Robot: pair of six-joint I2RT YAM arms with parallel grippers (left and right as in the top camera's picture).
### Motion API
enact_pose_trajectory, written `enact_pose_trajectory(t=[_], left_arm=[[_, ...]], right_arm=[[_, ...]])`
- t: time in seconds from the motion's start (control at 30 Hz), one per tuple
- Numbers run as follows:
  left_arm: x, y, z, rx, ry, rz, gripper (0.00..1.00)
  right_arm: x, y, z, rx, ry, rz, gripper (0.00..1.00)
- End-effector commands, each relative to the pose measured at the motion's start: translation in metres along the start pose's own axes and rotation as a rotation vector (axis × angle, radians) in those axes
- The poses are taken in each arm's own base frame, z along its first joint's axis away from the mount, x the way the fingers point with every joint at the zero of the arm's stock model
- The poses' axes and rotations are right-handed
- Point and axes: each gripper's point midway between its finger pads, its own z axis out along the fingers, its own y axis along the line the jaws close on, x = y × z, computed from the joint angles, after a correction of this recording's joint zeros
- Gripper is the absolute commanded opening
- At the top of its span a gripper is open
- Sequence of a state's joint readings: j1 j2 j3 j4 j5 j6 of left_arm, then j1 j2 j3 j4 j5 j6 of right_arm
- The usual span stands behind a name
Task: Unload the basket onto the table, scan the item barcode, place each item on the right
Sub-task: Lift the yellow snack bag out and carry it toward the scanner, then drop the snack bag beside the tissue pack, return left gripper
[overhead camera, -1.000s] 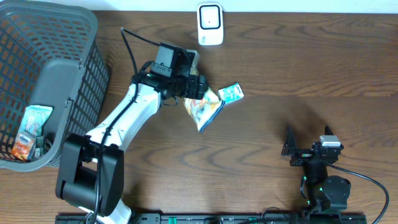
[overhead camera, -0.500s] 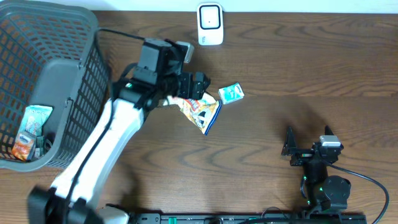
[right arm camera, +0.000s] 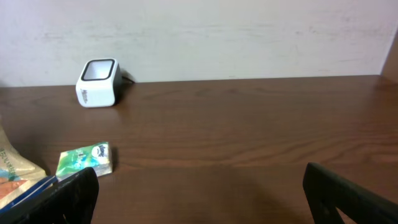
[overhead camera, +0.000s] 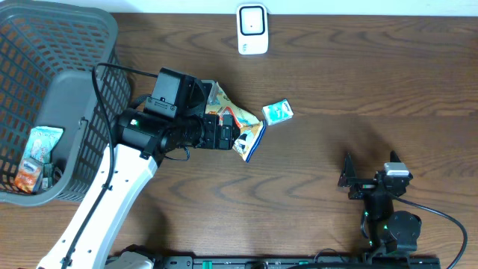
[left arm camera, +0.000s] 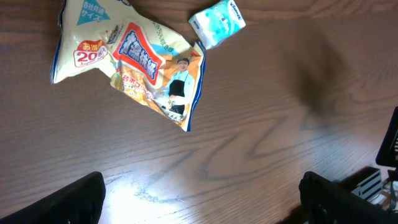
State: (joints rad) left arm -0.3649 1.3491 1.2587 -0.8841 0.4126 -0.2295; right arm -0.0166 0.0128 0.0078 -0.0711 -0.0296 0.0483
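Pickup pending; left end effector hovers spread apart (empty) above the snack bag; next: grasp, present to the barcode scanner.

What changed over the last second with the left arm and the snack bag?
The left gripper rose higher above the table. Its jaws are open and clear of the snack bag, which it seems to have released. The bag lies flat, roughly where it was. The teal packet, scanner and right arm are unchanged.
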Motion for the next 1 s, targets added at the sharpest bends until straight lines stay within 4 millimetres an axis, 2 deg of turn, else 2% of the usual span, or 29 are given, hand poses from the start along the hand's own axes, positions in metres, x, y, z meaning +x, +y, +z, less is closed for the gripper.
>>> enact_pose_trajectory(t=[0.0, 0.13, 0.4, 0.63, 0.8, 0.83, 0.9, 0.97], left_arm=[[-0.006, -0.005, -0.005, 0.008, -0.024, -0.004, 0.98], [-0.007, -0.004, -0.006, 0.006, -0.028, -0.006, 0.98], [-0.015, 0.012, -0.012, -0.014, -0.055, -0.05, 0.98], [-0.033, 0.011, -0.03, -0.006, -0.127, -0.105, 0.98], [-0.046, -0.002, -0.053, 0.029, -0.235, -0.076, 0.98], [-0.051, -0.009, -0.068, 0.047, -0.296, -0.049, 0.98], [-0.057, -0.014, -0.084, 0.048, -0.367, -0.026, 0.98], [-0.065, -0.008, -0.105, -0.001, -0.464, -0.022, 0.98]], right_arm=[[0.001, -0.001, 0.0, 0.006, 0.004, 0.003, 0.99], [0.001, -0.001, 0.0, 0.006, 0.004, 0.003, 0.99], [0.001, -0.001, 0.0, 0.005, 0.004, 0.003, 0.99], [0.001, -0.001, 0.0, 0.006, 0.004, 0.003, 0.99], [0.001, -0.001, 0.0, 0.005, 0.004, 0.003, 0.99], [0.001, -0.001, 0.0, 0.006, 0.004, 0.003, 0.99], [0.001, -0.001, 0.0, 0.006, 0.004, 0.003, 0.99], [0.001, -0.001, 0.0, 0.006, 0.004, 0.003, 0.99]])
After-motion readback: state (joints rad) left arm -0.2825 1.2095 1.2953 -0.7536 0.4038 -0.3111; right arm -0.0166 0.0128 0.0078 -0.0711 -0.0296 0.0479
